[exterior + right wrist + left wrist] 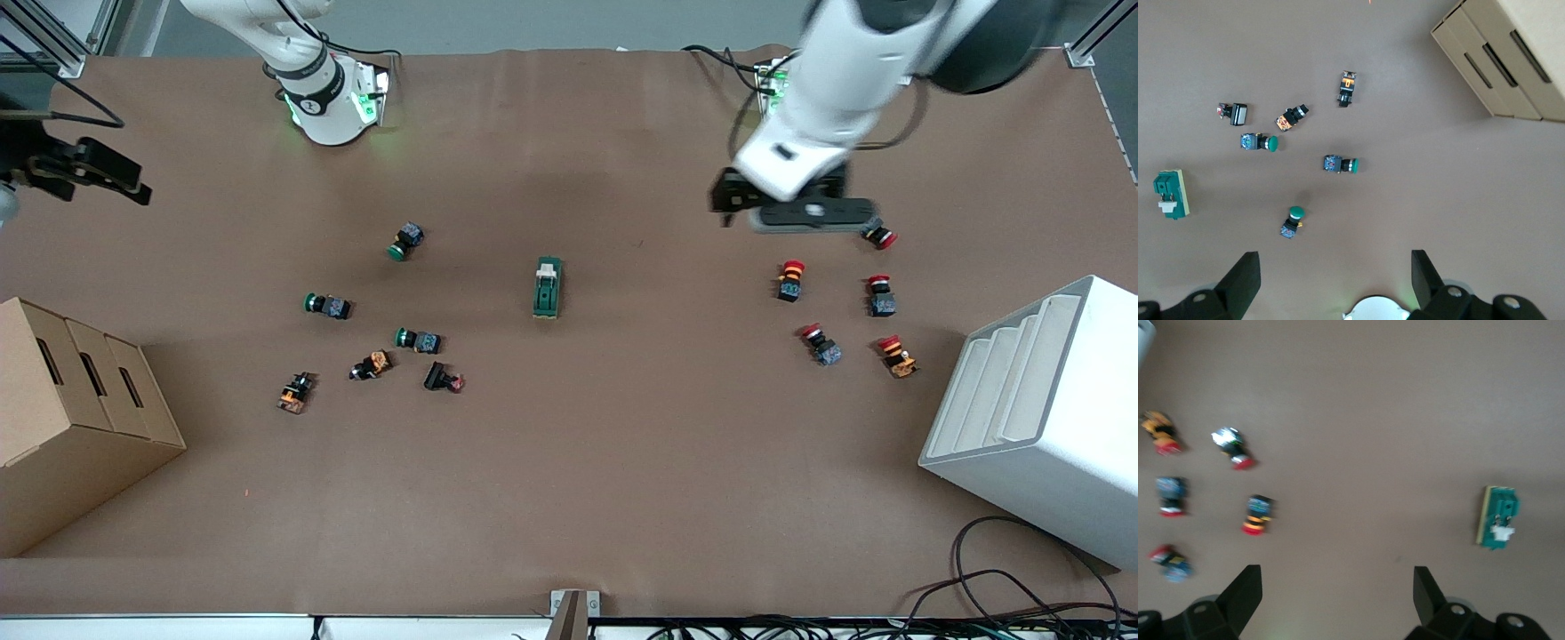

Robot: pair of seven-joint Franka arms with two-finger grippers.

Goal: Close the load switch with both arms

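Note:
The load switch, a dark green block with a cream lever piece at one end, lies flat on the brown table near its middle. It also shows in the left wrist view and the right wrist view. My left gripper hangs open and empty in the air over the group of red push buttons, well apart from the switch; its jaws stand wide in the left wrist view. My right gripper is open and empty, held high over the right arm's end of the table; it shows in the right wrist view.
Red push buttons lie scattered toward the left arm's end, green and orange ones toward the right arm's end. A cardboard box stands at the right arm's end, a white stepped rack at the left arm's end. Cables lie at the near edge.

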